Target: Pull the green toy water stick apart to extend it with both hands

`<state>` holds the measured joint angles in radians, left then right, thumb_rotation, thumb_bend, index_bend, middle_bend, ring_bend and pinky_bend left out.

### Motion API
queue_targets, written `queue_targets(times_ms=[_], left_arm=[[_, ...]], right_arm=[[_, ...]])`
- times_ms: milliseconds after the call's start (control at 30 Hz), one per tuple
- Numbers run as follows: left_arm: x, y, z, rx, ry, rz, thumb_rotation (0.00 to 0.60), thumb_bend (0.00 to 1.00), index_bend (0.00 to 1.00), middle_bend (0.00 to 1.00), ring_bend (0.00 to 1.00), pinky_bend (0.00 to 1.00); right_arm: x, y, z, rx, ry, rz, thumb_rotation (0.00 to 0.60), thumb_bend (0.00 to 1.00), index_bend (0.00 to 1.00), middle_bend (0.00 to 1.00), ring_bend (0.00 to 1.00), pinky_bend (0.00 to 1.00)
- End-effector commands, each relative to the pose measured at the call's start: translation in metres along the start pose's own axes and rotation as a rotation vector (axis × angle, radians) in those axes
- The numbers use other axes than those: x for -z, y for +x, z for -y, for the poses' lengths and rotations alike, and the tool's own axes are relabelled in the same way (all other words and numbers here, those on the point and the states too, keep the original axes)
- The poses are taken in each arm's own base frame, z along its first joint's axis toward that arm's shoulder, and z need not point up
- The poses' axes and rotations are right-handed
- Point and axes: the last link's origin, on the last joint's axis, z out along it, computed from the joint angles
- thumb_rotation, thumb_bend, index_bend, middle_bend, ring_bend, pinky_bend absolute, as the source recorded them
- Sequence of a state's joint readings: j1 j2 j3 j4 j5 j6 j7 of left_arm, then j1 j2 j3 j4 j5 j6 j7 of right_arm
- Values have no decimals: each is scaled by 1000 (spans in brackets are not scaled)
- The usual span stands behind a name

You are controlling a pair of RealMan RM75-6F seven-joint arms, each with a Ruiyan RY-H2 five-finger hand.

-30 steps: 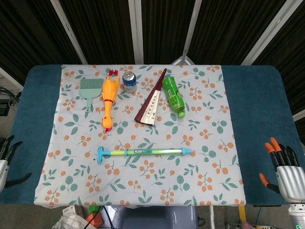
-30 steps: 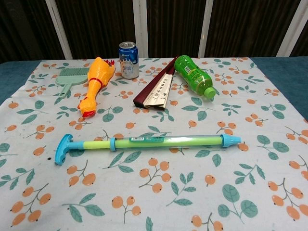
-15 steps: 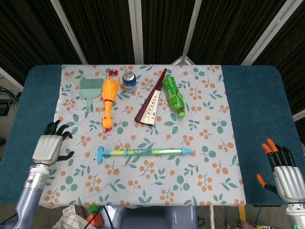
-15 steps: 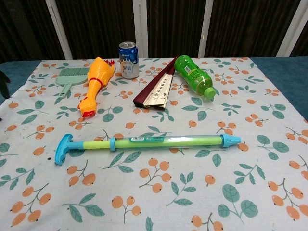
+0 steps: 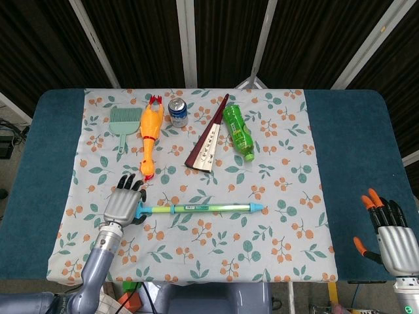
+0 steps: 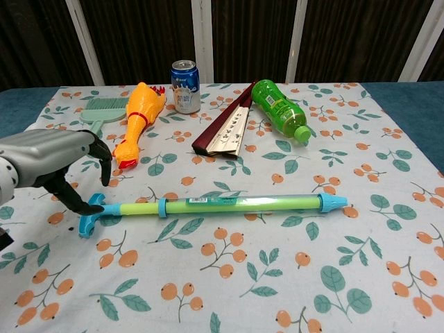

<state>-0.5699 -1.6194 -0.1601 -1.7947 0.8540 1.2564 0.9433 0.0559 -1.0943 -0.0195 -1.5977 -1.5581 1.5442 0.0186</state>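
Note:
The green toy water stick lies flat across the middle of the floral cloth, its blue T-handle at the left end and a blue nozzle at the right. My left hand hovers over the T-handle with fingers spread and curved, holding nothing. Far off at the table's near right corner, my right hand is open, away from the stick.
Along the back of the cloth lie a green dustpan brush, a yellow rubber chicken, a blue can, a folded fan and a green bottle. Blue tablecloth flanks the floral cloth.
My left hand has swept in from the left table edge to the stick's T-handle. The right hand has barely moved. The stick lies where it was.

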Motion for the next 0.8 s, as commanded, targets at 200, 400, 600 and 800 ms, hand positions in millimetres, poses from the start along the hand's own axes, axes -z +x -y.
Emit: queue_targets(times_ms=[200, 400, 600, 800], left_arm=[[-6, -14, -14, -55, 17, 15, 600, 415, 483, 176, 0, 62], [-10, -20, -19, -66, 23, 20, 600, 424, 485, 176, 0, 62], [-12, -24, -22, -78, 23, 22, 600, 440, 496, 176, 0, 62], [-13, -26, -24, -79, 26, 19, 600, 489, 511, 176, 0, 62]], right_arm=[[0, 0, 1, -5, 4, 6, 600, 339, 0, 0, 0, 0], [0, 0, 0, -16, 0, 10, 600, 339, 0, 0, 0, 0], [0, 1, 0, -22, -1, 10, 600, 338, 0, 0, 0, 0], [0, 1, -1, -26, -2, 13, 600, 338, 0, 0, 0, 0]])
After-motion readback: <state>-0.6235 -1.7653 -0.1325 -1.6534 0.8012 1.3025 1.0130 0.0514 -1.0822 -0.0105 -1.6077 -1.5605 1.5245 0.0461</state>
